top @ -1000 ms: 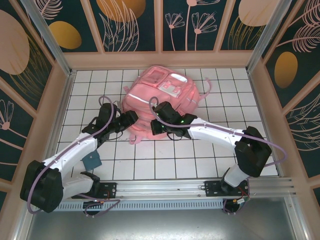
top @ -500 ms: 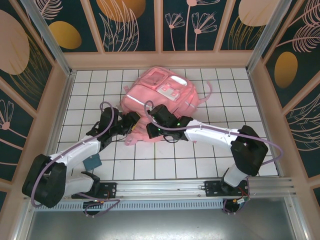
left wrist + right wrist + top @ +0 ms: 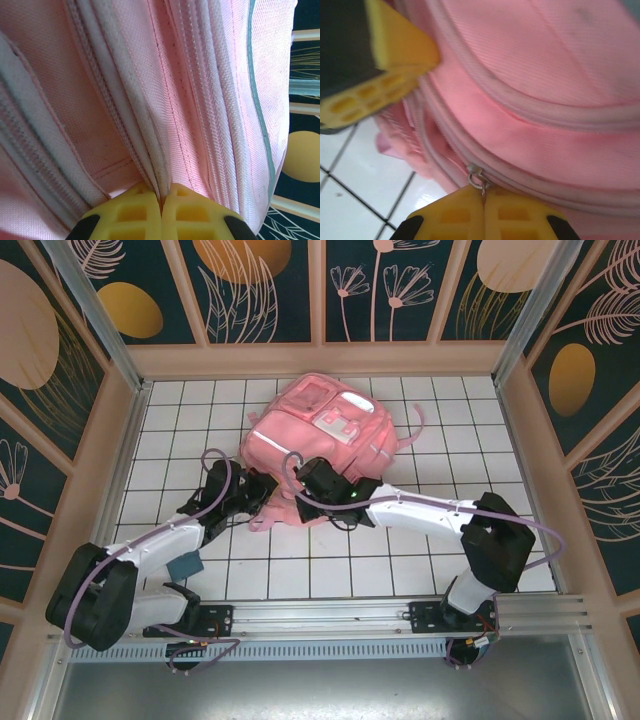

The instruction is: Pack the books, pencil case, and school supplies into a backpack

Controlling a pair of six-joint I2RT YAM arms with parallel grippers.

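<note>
The left pincer (image 3: 161, 202) is closed tight, its yellow fingers (image 3: 132, 215) pressed together on a seam fold of the pink backpack (image 3: 200, 75), right beside a zip line. The right pincer (image 3: 483, 200) is closed too, nipping the small metal zip pull (image 3: 476, 175) on the bag's curved zip. Both sit close together at the backpack's near edge. The backpack lies flat in the middle of the white tiled table (image 3: 450, 430), front pockets up. A blue-teal pouch (image 3: 185, 565) lies on the tiles against the left arm, well apart from the bag.
</note>
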